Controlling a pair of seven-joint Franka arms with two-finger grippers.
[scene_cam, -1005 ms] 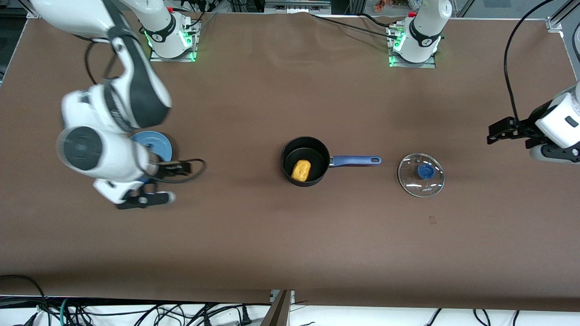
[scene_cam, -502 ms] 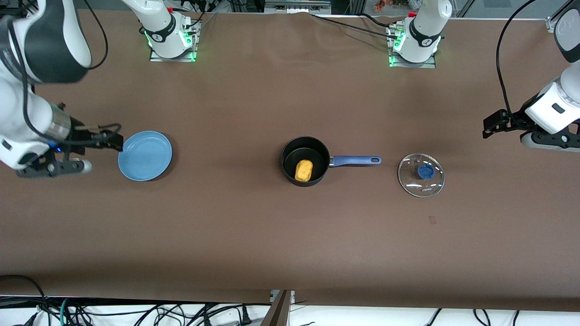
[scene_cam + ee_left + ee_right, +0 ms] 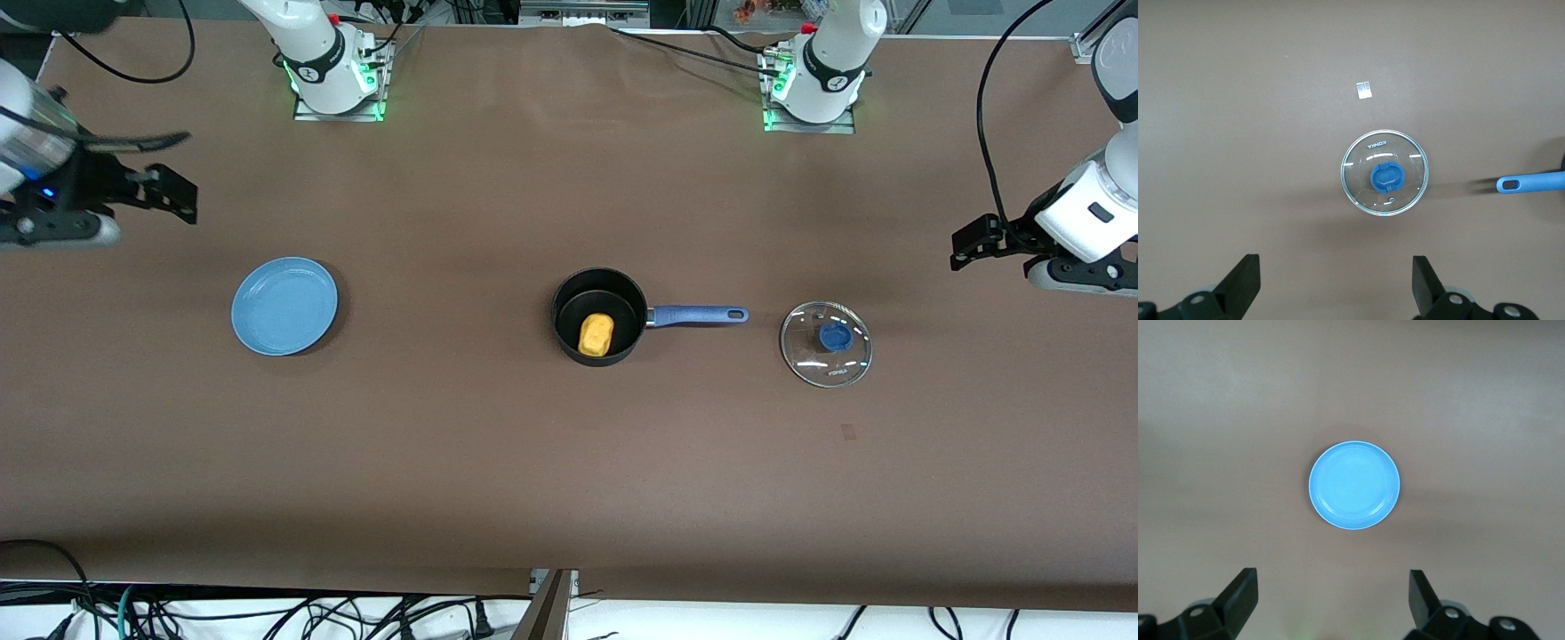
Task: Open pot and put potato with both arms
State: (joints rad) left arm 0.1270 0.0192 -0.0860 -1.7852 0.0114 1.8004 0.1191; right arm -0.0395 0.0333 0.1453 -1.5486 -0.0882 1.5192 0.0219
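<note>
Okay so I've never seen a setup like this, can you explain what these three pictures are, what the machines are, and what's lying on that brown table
These are two white robot arms bolted along one edge of a brown table, each ending in a two-finger black gripper. The big picture looks down from a high camera facing them. The two small pictures come from cameras on the arms' wrists, looking straight down past the fingers.

In the middle sits a black pot with a blue handle, lid off, with a yellow potato inside. Its glass lid with a blue knob lies flat beside the handle's tip, toward the left arm's end. A blue plate lies bare toward the right arm's end.

The left gripper hangs open near the lid; the right gripper hangs open near the plate. Neither holds anything.
</note>
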